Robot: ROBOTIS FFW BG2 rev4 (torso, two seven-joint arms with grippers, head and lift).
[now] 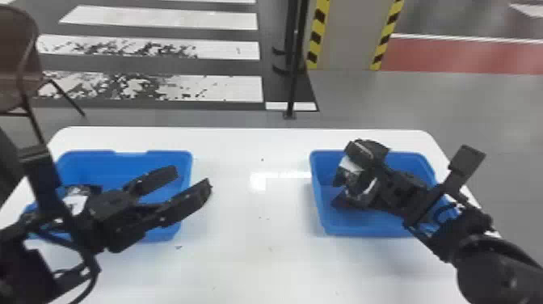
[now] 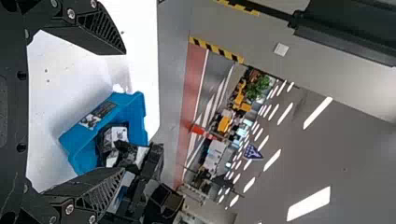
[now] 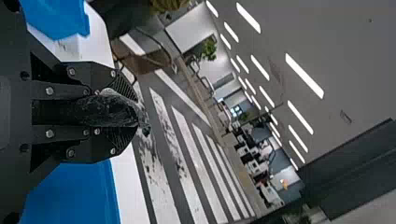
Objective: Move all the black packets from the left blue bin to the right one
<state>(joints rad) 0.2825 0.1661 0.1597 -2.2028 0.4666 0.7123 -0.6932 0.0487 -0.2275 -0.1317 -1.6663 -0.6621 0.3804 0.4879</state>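
Where left bin (image 1: 93,165) sits, chair (image 1: 14,52) (brown) beyond table (image 1: 250,258)

No readable text or numbers.

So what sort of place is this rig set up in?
Looks like an indoor industrial or test hall, though I can't say which. Evidence: zebra-crossing stripes painted on the floor, yellow-and-black hazard striping on the grey pillar, and ceiling lights overhead.
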